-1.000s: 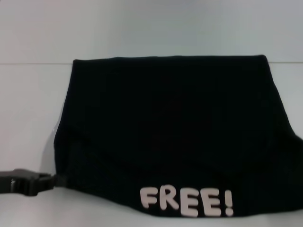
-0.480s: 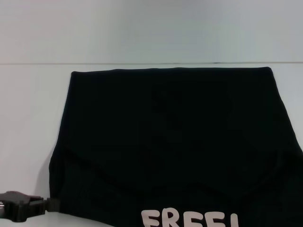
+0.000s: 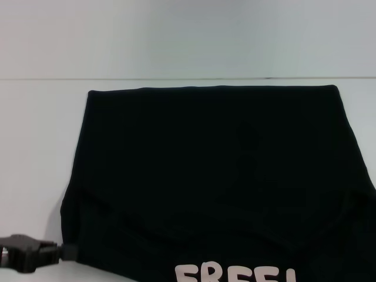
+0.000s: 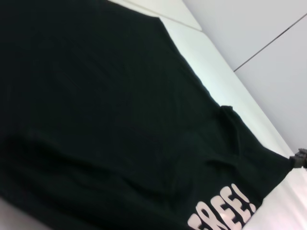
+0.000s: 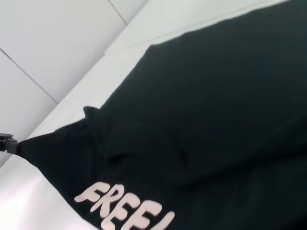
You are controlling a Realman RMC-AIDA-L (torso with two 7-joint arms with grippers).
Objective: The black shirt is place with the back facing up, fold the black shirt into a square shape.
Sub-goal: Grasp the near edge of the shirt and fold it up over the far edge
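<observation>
Head view is filled largely by the black shirt (image 3: 211, 176), which is spread over the white table (image 3: 35, 147) from the upper third of the frame down to the lower edge, its straight far edge lying just below the table's far border. Pale lettering (image 3: 235, 274) is seen on the shirt at the bottom centre, cut off by the frame. At the lower left corner, the left gripper (image 3: 61, 252) is seen clenched on the shirt's lower left corner, the fabric being drawn to a point there. In the right wrist view, the same pinched corner (image 5: 24, 143) is found at the left edge, with the left gripper's tip (image 5: 8, 143) touching it. In the left wrist view, the right gripper (image 4: 300, 158) is seen at the right edge, against a second stretched corner of the shirt (image 4: 283, 160); it is clenched on that corner.
</observation>
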